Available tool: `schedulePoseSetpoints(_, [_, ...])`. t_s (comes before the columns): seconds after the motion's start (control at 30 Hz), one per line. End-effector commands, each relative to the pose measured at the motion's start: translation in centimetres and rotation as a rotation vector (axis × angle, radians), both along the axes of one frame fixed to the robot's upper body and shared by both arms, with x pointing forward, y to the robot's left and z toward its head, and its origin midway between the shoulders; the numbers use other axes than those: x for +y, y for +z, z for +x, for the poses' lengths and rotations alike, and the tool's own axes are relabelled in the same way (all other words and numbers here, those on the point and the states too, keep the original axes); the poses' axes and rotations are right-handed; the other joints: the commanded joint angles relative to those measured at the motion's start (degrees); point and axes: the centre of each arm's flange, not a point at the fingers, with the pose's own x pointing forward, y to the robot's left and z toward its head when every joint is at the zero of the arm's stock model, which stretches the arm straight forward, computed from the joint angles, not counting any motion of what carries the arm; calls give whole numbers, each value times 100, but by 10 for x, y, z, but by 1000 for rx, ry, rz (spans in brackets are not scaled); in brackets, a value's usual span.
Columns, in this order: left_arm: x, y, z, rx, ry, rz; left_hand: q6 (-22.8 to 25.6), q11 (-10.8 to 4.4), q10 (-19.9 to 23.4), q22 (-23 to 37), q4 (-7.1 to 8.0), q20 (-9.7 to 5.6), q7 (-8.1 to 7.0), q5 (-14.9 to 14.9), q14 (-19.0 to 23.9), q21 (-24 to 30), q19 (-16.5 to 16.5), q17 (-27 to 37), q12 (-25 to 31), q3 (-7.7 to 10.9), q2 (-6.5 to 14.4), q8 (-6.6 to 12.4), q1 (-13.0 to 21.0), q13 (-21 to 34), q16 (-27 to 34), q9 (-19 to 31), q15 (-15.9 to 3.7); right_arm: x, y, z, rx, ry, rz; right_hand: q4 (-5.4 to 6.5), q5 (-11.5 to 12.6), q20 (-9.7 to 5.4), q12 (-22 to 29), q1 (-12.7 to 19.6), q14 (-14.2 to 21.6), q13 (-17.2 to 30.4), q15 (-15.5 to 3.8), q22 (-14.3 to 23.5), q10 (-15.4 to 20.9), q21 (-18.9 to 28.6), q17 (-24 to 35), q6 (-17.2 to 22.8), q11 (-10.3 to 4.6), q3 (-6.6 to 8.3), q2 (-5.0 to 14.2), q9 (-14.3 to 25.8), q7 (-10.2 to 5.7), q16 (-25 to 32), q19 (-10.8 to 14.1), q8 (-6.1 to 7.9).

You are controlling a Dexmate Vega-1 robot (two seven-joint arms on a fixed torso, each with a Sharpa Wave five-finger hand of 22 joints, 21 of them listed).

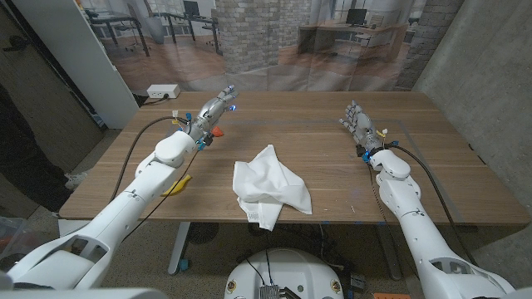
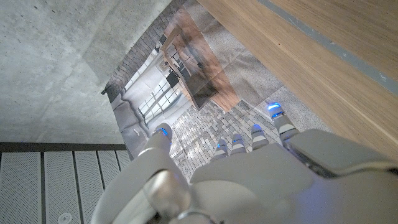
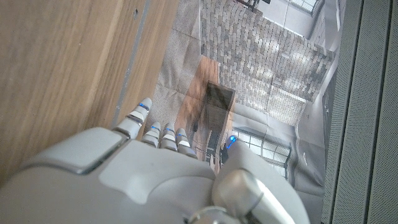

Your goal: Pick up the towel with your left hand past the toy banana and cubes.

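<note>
White and grey, the left hand [image 1: 214, 110] is seen in the head view raised above the far left part of the wooden bench [image 1: 316, 124], with its fingers [image 1: 227, 94] stretched out and apart and nothing held in them. In the left wrist view the same hand [image 2: 249, 180] is shown from behind, its blue-lit fingertips [image 2: 274, 112] spread in front of a brick-patterned backdrop [image 2: 205, 118], with the bench edge [image 2: 323, 56] running beside them. A small orange object [image 1: 217, 130] is glimpsed just beside the left wrist; what it is cannot be told. The white towel [image 1: 269, 186] is found crumpled on the bench, nearer the robot than the left hand and well apart from it, close to the front edge. A yellow toy banana [image 1: 177, 184] is seen left of the towel, partly hidden under the left forearm [image 1: 150, 178].

On the other side of the towel, the right hand [image 1: 358, 123] is held upright over the bench, its fingers loosely extended and gripping nothing. In the right wrist view that hand [image 3: 155, 174] is seen from behind with fingertips [image 3: 144, 107] apart, the wood grain [image 3: 62, 74] beside it. A white power strip [image 1: 163, 90] lies on the far left corner of the bench. At the picture's left edge, a person's dark clothing [image 1: 21, 149] can be made out.
</note>
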Motion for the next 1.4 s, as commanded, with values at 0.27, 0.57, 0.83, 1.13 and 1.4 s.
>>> schedulePoseSetpoints(0.27, [-10, 17, -20, -64, 20, 141, 24, 19, -30, 17, -95, 57, 21, -6, 10, -47, -214, 7, 8, 3, -16, -3, 81, 22, -30, 8, -44, -2, -2, -8, -19, -10, 3, -31, 34, -4, 36, 69, 39, 8, 25, 29, 63, 54, 19, 38, 13, 10, -16, 9, 13, 55, 46, 32])
schedulePoseSetpoints(0.57, [-14, 24, -24, -89, 21, 200, 11, 25, -36, 20, -126, 55, 25, -11, 10, -67, -208, 9, 1, -13, -37, -12, 92, 23, -36, 9, -43, -2, -3, -9, -20, -17, 7, -37, 34, -1, 32, 72, 44, 8, 21, 29, 69, 53, 19, 52, 13, 9, -20, 9, 12, 53, 52, 31])
schedulePoseSetpoints(0.83, [-21, 32, -28, -121, 40, 276, -8, 34, -46, 22, -147, 61, 29, -13, 16, -83, -204, 10, -7, -25, -51, -21, 97, 24, -38, 9, -31, -1, -2, -8, -21, -20, 5, -41, 34, 1, 31, 73, 51, 8, 23, 29, 80, 51, 20, 57, 10, 9, -22, 9, 16, 52, 54, 28])
schedulePoseSetpoints(1.13, [-28, 39, -31, -138, 27, 325, -14, 25, -43, 25, -166, 59, 28, -14, 33, -100, -188, 12, -9, -44, -66, -24, 95, 25, -37, 10, -36, 0, -3, -7, -21, -26, 7, -45, 34, 1, 28, 74, 53, 8, 24, 29, 85, 50, 21, 59, 12, 9, -22, 9, 12, 50, 56, 25])
schedulePoseSetpoints(1.4, [-40, 46, -39, -166, 7, 392, -18, 50, -55, 28, -181, 57, 31, -15, 35, -123, -182, 15, -18, -67, -79, -26, 85, 27, -42, 11, -36, 0, -2, -7, -25, -26, 5, -49, 35, 3, 24, 75, 54, 7, 27, 30, 87, 48, 22, 62, 12, 9, -23, 9, 11, 48, 58, 21])
